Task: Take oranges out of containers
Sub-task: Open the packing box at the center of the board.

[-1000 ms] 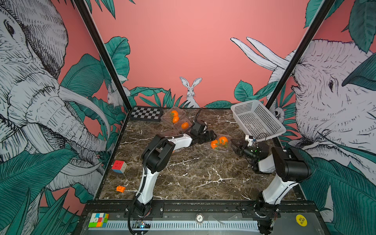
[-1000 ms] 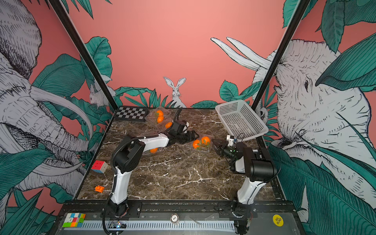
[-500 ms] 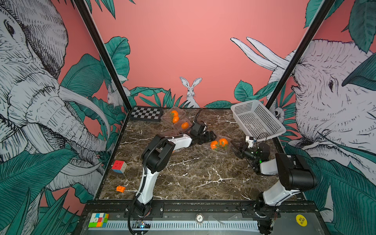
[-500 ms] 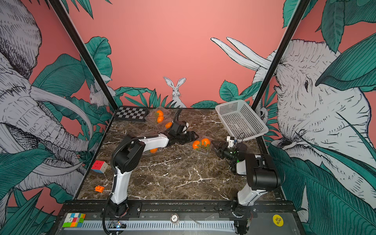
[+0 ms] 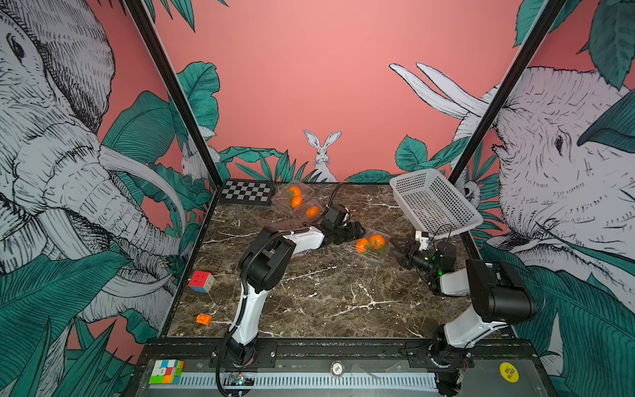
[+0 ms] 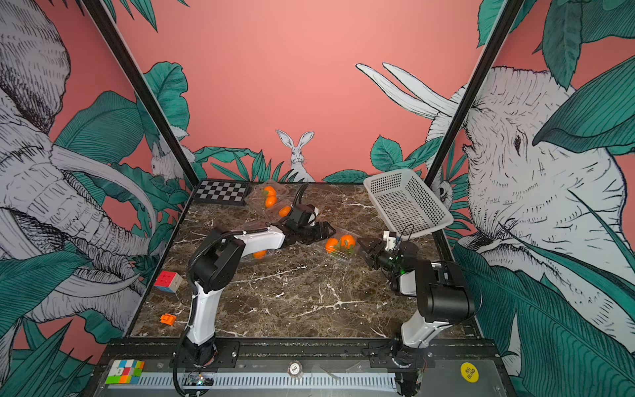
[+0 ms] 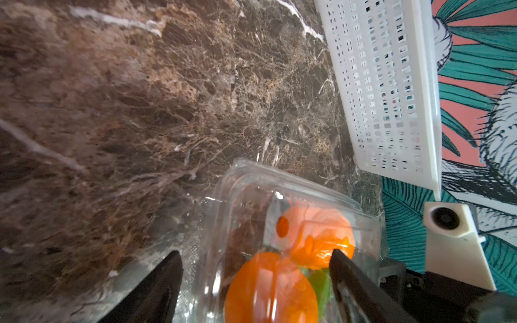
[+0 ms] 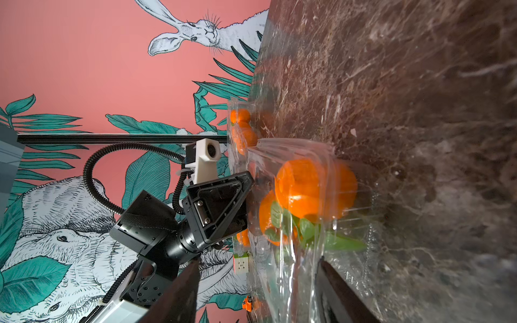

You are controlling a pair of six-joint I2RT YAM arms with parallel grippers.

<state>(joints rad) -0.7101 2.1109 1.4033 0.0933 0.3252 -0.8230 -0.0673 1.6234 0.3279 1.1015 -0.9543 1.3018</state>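
Working on the clear box (image 5: 371,252) lying right of the surface's (image 5: 326,302) middle and holding two oranges (image 5: 377,240) under a lid looking shut, though hard to be judging through glare. Approaching from the right side with the right fingers (image 5: 400,245) spread wide and empty, just beside the box's loose edge; ideally slipping one tip under the lid's lip alone, closing softly, then peeling up and back toward the hinge instead of dragging. Bracing from the left side with the left fingers (image 5: 355,229) parted and straddling the box's end, not visibly clamping anything; probably pressing on the base rim to be stopping such light plastic from skating over marble, and avoiding squeezing the fruit. Counting near to far: one puzzle cube (image 5: 166,371) on the front rail, one small orange block (image 5: 203,319), one more cube (image 5: 201,282) at the surface's left edge, two arms, six oranges showing (one beneath the left arm (image 6: 259,254), two in the box being worked, one behind the left wrist, two at the back), four boxes (image 5: 281,199) as far as clear plastic allowing counting, one white basket (image 5: 433,206) leaning at the right, one checkerboard (image 5: 247,191) farthest back.
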